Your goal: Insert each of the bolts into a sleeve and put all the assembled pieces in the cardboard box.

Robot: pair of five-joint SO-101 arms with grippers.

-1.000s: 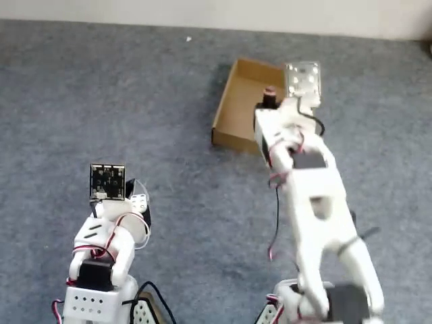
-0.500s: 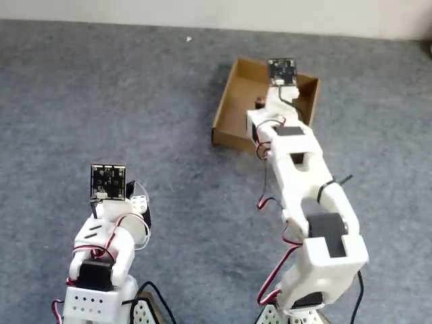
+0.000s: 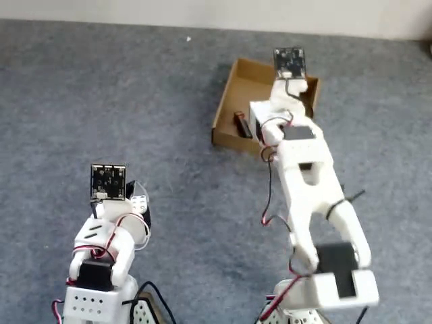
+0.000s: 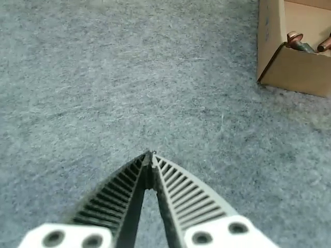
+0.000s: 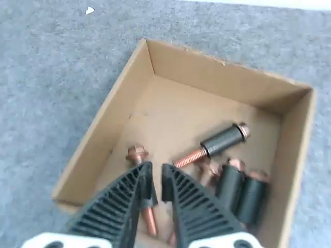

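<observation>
left jaws pressed together, empty, low over the grey bench (image 4: 103, 77). right jaws slightly parted above the cardboard box (image 5: 217, 77), gripping nothing. inside lie copper bolts (image 5: 136, 153), several in dark sleeves (image 5: 222, 142), clustered beside one wall.

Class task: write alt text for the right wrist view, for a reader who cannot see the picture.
The right hand, slightly open, hangs over an open cardboard box that sits on grey carpet. Inside the box lie several copper bolts in dark sleeves, one of them partly hidden behind the hand.
</observation>
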